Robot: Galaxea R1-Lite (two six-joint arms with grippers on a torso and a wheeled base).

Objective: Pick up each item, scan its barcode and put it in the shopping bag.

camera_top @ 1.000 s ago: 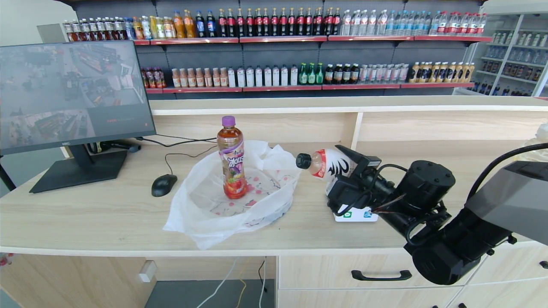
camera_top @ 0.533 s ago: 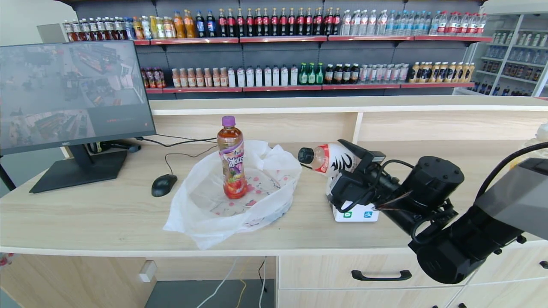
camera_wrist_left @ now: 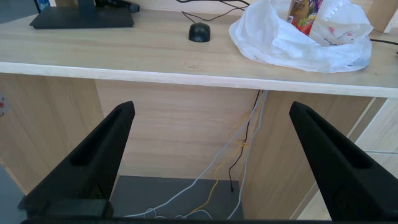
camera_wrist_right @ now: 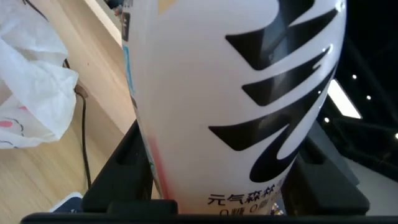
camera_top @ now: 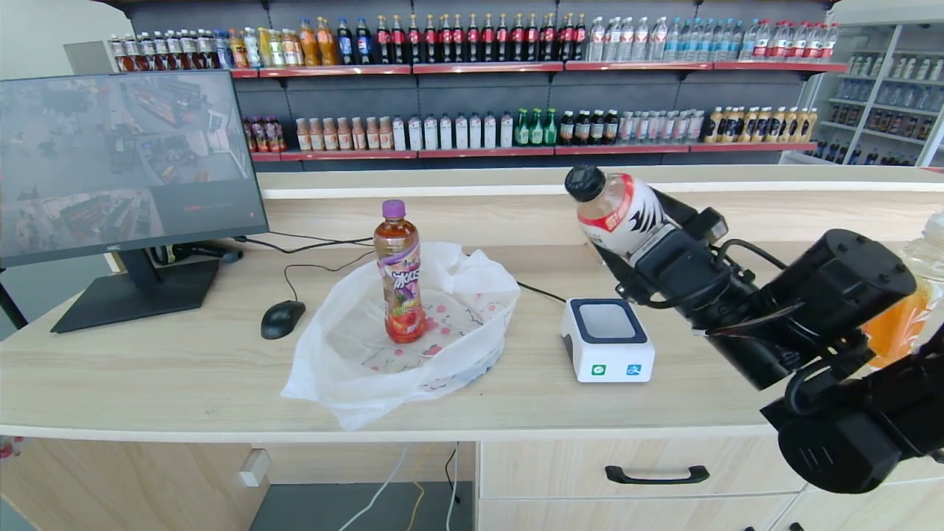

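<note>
Head view first: my right gripper [camera_top: 645, 236] is clamped around the lower body of a white bottle [camera_top: 618, 210], which has a black cap, a red band below the neck and bold black strokes across its label. I hold the bottle in the air above the counter [camera_top: 184, 369], tilted with its cap pointing up and toward my left. It is higher than the scanner [camera_top: 606, 339], a white box with a dark top face, and not touching it. My right arm reaches in from the right, angled upward. To the left of the scanner lies the white shopping bag [camera_top: 346, 369], opened wide, with a purple-capped tea bottle [camera_top: 399, 273] standing upright inside it, and a black mouse [camera_top: 282, 318] sits just beside the bag. Left wrist view: my left gripper [camera_wrist_left: 211, 168] hangs below the counter's front edge, its two black fingers [camera_wrist_left: 93, 162] spread wide with nothing between them, while the bag and mouse rest on the counter above. Right wrist view: the white bottle looms close, its black strokes plain on the label, and my fingers [camera_wrist_right: 118, 180] press against it on both sides.
</note>
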